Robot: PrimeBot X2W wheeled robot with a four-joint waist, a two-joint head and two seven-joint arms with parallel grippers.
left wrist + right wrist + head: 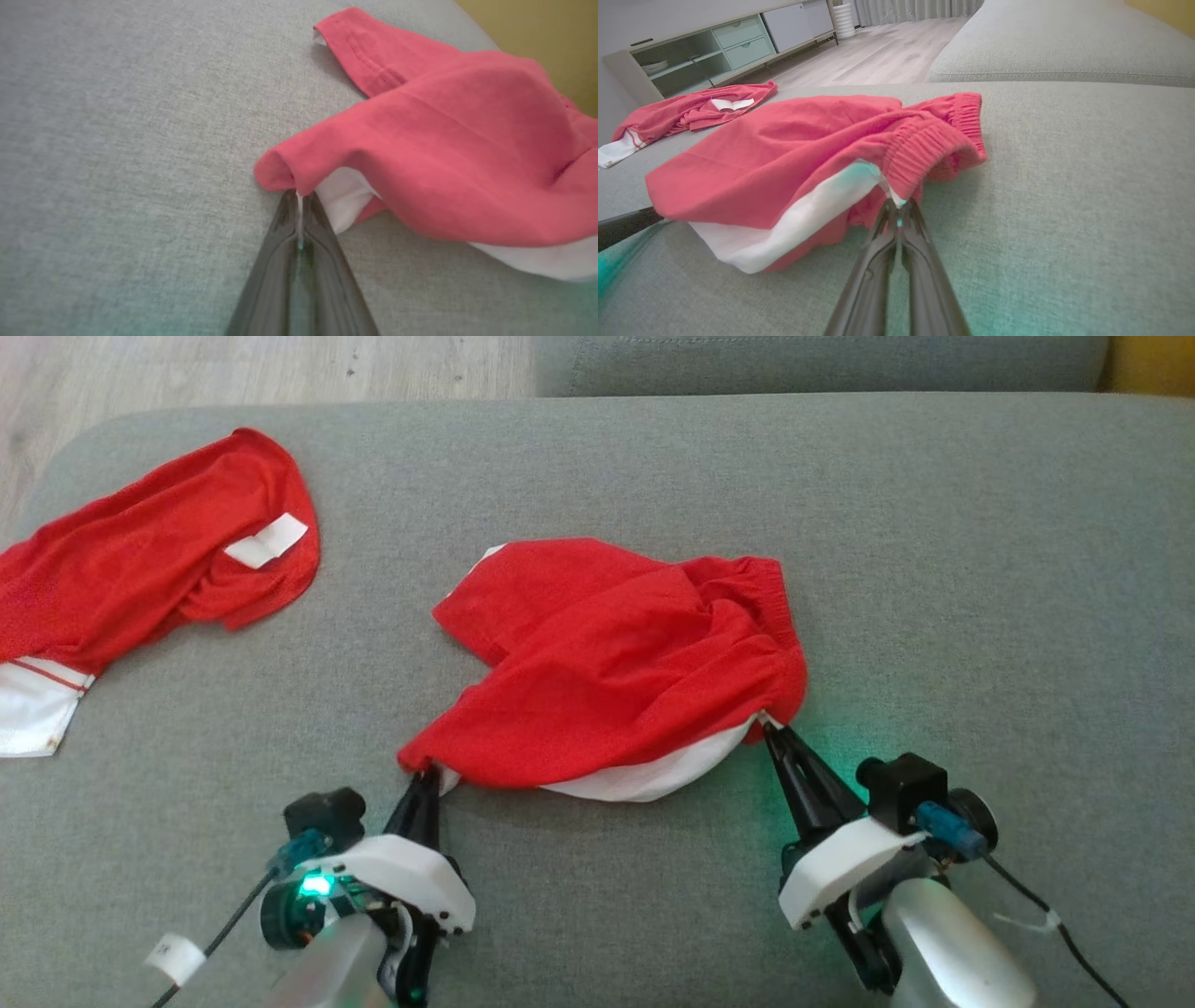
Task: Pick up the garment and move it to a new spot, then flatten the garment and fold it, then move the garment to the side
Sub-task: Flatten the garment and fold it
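Note:
The garment (616,663) is a pair of red shorts with a white side stripe, bunched in the middle of the grey sofa cushion (980,569). My left gripper (428,775) is closing on its near left corner, seen up close in the left wrist view (299,195) pinching the red hem (280,172). My right gripper (767,723) is shut on the near right corner by the elastic waistband (924,154), with the fingertips (899,205) nipping the white edge. The cloth (761,158) lies between the two grips.
A second red garment (159,569) with white trim lies crumpled at the cushion's far left (691,109). Wooden floor (233,373) and another sofa section (840,359) lie beyond. A low cabinet (714,46) stands against the wall.

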